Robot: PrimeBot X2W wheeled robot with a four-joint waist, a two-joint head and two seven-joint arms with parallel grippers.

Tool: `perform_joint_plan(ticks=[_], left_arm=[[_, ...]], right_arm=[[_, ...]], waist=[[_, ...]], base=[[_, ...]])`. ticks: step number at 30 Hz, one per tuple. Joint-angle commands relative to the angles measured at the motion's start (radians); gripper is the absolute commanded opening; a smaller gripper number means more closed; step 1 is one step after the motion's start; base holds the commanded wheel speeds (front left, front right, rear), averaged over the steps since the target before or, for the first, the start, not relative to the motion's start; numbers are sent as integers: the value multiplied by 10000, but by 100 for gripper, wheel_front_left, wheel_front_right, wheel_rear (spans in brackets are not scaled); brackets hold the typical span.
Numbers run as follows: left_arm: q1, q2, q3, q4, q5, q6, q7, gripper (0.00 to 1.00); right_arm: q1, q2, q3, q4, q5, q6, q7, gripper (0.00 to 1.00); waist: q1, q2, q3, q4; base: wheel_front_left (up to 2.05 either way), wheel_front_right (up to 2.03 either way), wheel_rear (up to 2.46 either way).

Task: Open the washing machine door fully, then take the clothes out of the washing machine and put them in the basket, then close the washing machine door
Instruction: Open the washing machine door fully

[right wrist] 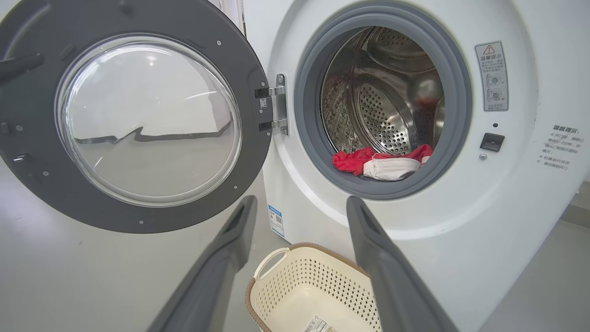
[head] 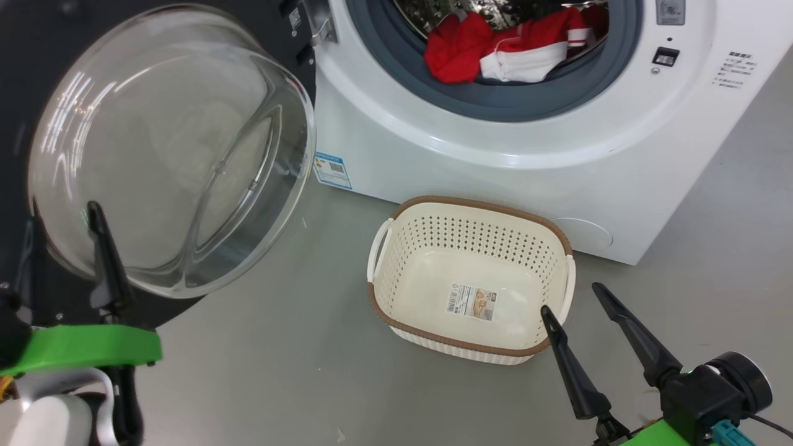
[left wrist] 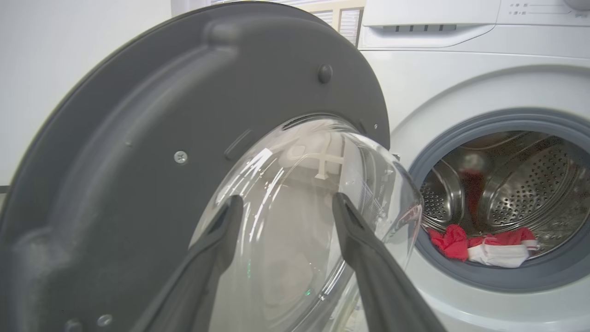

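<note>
Head view first: the washing machine door (head: 173, 142) is swung wide open at the left, its bulging glass bowl facing the camera. The left gripper (head: 62, 217) sits low in front of that glass with its fingers spread apart, nothing between them that I can see. The clothes (head: 495, 46) (red with white panels) are lying at the front lip of the drum inside the washing machine (head: 495, 167). The basket (head: 471, 204) is empty apart from a paper label (head: 472, 301) and stands on the floor (head: 279, 359), just beside the washer's front. The right gripper (head: 571, 298) is at the lower right, near the basket's right handle, fingers open and holding nothing.

Left wrist view: the left gripper (left wrist: 286, 199) points at the inner face of the washing machine door (left wrist: 161, 138), with the fingers wide apart and the glass bowl beyond them. I can't tell if either tip touches the glass. To the right, the clothes (left wrist: 484, 249) rest on the bottom of the steel drum (left wrist: 521, 184) against the grey gasket (left wrist: 507, 117).

Right wrist view: the right gripper (right wrist: 302, 200) is open, with its fingers framing the washer's front. Below them is the basket (right wrist: 322, 249). The clothes (right wrist: 382, 163) are bunched at the bottom of the opening, and the washing machine door (right wrist: 258, 152) hangs open on its hinge at the left.
</note>
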Motion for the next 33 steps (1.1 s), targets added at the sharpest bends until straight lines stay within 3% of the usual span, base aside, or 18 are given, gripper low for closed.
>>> perform_joint_plan(ticks=[1,13,29,33], left_arm=[[5,175,381,-594,-240,10,42,100],[690,-112,-601,-2494,-328,-373,614,100],[1386,111,-1650,-3177,-101,-934,948,100],[1699,79,-1673,-3232,-150,-881,890,100]], right_arm=[[-335,-1,150,-175,125,50,-148,100],[-373,-1,-172,407,445,50,-736,100],[-479,-1,-967,756,476,50,-1195,100],[-419,-1,-1223,819,554,50,-1285,100]], waist=[[0,0,-109,-124],[0,0,-330,-879],[0,0,-479,-2498],[0,0,-584,-2958]], base=[[0,0,0],[0,0,0],[0,0,0],[0,0,0]])
